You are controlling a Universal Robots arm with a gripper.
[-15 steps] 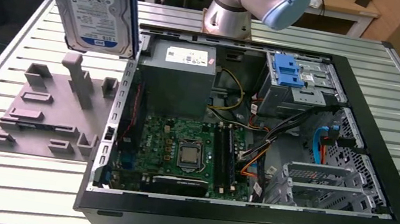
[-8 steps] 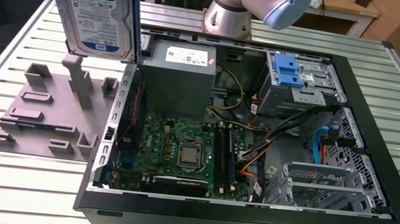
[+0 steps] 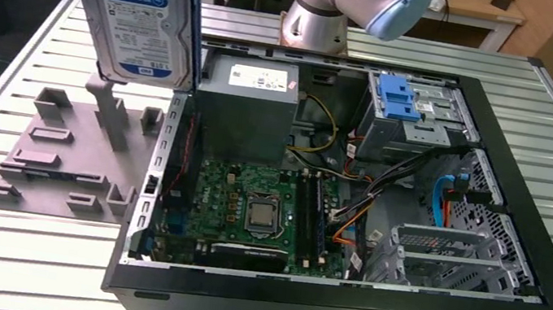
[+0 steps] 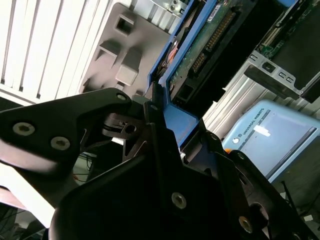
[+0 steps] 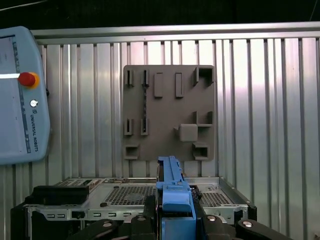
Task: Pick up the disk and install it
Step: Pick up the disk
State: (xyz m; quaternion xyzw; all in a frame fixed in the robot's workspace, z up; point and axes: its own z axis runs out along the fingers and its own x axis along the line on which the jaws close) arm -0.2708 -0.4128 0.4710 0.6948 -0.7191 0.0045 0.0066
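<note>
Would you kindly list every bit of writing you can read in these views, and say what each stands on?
Only the teach pendant's lettering can be quoted with confidence.
Label on the disk, held in the gripper: print too small to read.
White sticker on the grey metal box: too small to read.
Teach pendant: maker's lettering along its edge, "UNIVERSAL ROBOTS".

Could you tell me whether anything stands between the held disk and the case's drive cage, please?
Nothing visible blocks it. The gripper holds the disk raised above the grey fixture; the power supply lies lower, between it and the drive cage.
</note>
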